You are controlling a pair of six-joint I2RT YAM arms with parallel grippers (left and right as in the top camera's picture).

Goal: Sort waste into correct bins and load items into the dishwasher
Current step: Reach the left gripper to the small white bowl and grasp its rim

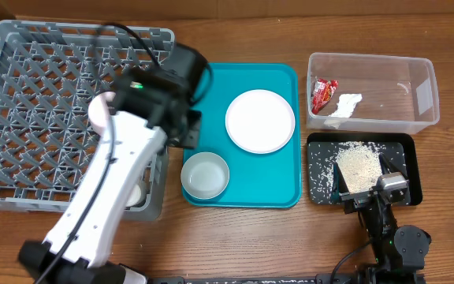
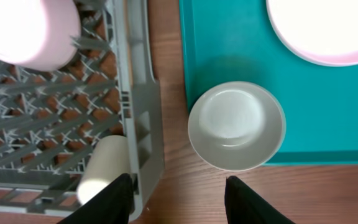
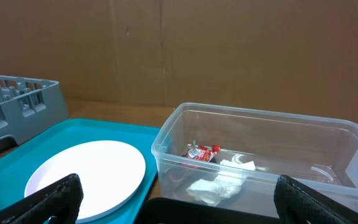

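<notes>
The grey dish rack (image 1: 22, 118) stands at the left and holds a white bowl (image 1: 101, 110) and a white cup (image 1: 136, 193) lying on its side. My left gripper (image 2: 179, 202) is open and empty, high over the bare wood between the rack's right wall (image 2: 143, 124) and a pale grey bowl (image 2: 236, 124). A round white plate (image 1: 260, 120) lies on the teal tray. The clear tub (image 1: 369, 57) holds the red wrapper (image 1: 322, 93) and the tissue (image 1: 344, 105). The black tray (image 1: 310, 170) holds rice scraps (image 1: 359, 166). My right gripper (image 3: 179, 202) is open and empty at the black tray's near edge. Chopsticks are out of view.
The teal serving tray (image 1: 282, 181) lies in the middle, between the rack and the two bins. My left arm (image 1: 109, 197) stretches across the rack's front right corner. A cardboard wall (image 3: 229, 50) stands behind the table.
</notes>
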